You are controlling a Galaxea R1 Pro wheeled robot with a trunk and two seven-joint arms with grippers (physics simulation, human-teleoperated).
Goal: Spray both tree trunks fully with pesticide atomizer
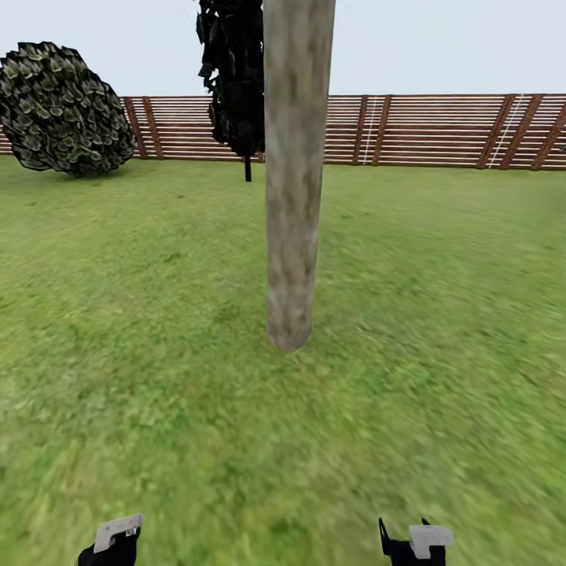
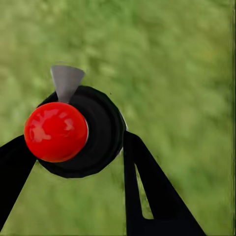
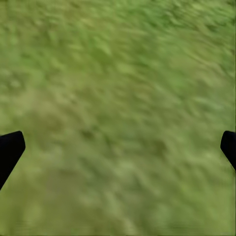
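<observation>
A thick mottled grey-brown tree trunk (image 1: pixel 295 173) is seen ahead on blurry green grass floor (image 1: pixel 157 314). The black, red-capped pesticide atomizer (image 2: pixel 73 130), judged light, rigid and slippery, is pinched at its body by the left pincer (image 2: pixel 73 162); the right pincer (image 3: pixel 118 147) is spread.

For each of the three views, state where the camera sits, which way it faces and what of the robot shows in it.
Head view: on the head, facing forward and down at the tree trunk; both arms' ends at the bottom edge.
Left wrist view: on the left arm, facing down along the left gripper, shut on the atomizer.
Right wrist view: facing down past the open right gripper.
All share the grass.
</observation>
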